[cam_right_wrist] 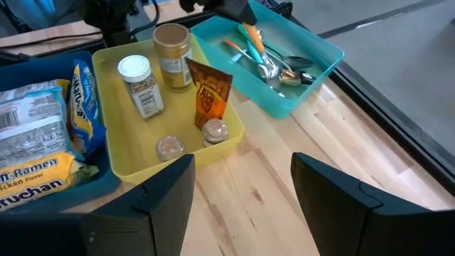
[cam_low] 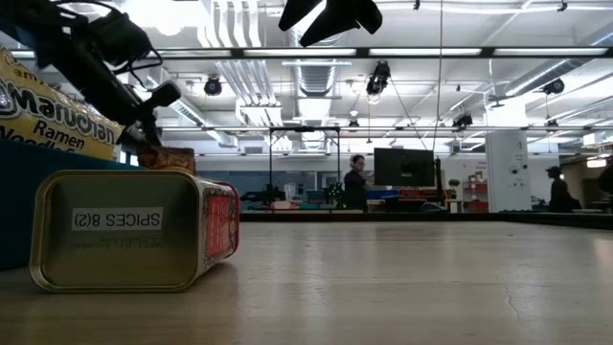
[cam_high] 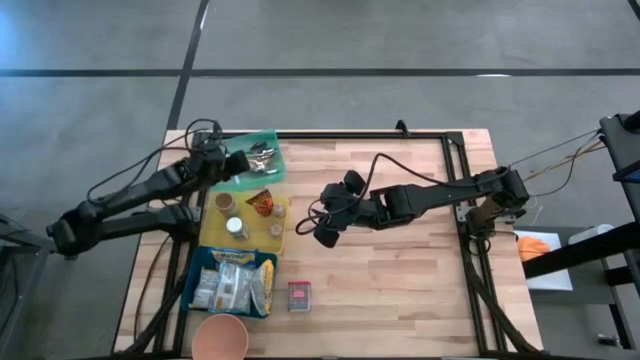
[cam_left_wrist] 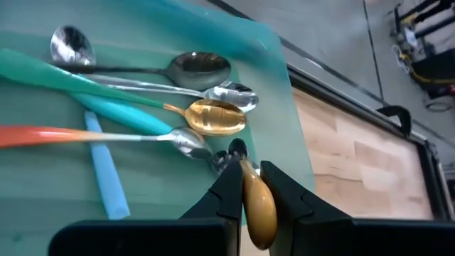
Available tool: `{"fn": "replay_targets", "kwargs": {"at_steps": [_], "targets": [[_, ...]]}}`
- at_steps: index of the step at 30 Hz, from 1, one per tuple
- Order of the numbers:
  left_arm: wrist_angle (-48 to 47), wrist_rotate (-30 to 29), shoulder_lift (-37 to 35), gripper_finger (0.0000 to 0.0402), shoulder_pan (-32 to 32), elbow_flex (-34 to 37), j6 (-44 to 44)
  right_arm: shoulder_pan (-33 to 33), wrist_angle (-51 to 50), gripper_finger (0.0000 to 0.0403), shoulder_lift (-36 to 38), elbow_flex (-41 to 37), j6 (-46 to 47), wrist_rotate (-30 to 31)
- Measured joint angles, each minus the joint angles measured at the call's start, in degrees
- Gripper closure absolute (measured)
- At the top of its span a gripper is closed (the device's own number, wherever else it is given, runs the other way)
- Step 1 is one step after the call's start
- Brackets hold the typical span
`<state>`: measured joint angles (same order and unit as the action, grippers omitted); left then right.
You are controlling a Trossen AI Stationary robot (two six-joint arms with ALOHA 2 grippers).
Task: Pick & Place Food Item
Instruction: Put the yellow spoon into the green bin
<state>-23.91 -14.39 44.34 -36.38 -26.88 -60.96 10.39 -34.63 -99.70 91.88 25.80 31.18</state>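
My left gripper (cam_left_wrist: 250, 178) hangs over the teal tray (cam_high: 270, 143) at the table's far left, shut on a gold utensil (cam_left_wrist: 257, 206). Several spoons (cam_left_wrist: 206, 117) lie flat in that tray. Food sits nearby: spice jars (cam_right_wrist: 142, 85) and a brown packet (cam_right_wrist: 210, 92) stand in the yellow tray (cam_right_wrist: 106, 142); ramen packs (cam_high: 232, 285) lie in the blue bin (cam_high: 197, 255). A spice tin (cam_high: 299, 295) lies on its side on the table. My right gripper (cam_right_wrist: 242, 192) stands open above the table's middle, nothing between its fingers. My left gripper pinches the gold utensil (cam_left_wrist: 249, 181) between its two fingers, which come slanting down from the table's left side. The utensil runs along the fingers, its rounded end back between them. Its far tip points down into the tray; whether it touches the tray floor, I cannot tell.
A pink cup (cam_high: 220, 340) stands at the near left corner. Bare wood (cam_high: 400, 280) spreads over the table's middle and right. A black frame (cam_high: 460, 160) borders the far and right edges. People stand in the room beyond the table (cam_low: 356, 182).
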Motion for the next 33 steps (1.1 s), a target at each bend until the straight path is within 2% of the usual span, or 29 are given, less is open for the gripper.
{"fn": "replay_targets", "kwargs": {"at_steps": [7,16,23,33], "targets": [[2.51,0.00,-0.11,0.0373,0.00,2.80,-4.21,0.00,-0.42,0.0170,0.00,0.00,-0.19,-0.15],[0.40,0.24,-0.11,0.0373,0.00,2.73,-5.90,0.00,-0.62,0.0170,0.00,0.00,-0.24,-0.15],[-3.44,0.80,-0.04,0.0333,-0.15,2.82,-7.90,0.00,-0.61,0.0170,0.00,0.00,-0.24,-0.15],[-3.95,1.08,0.02,0.0326,-0.50,2.87,-8.12,0.26,-0.59,0.0170,0.00,0.00,0.18,-0.24]]}}
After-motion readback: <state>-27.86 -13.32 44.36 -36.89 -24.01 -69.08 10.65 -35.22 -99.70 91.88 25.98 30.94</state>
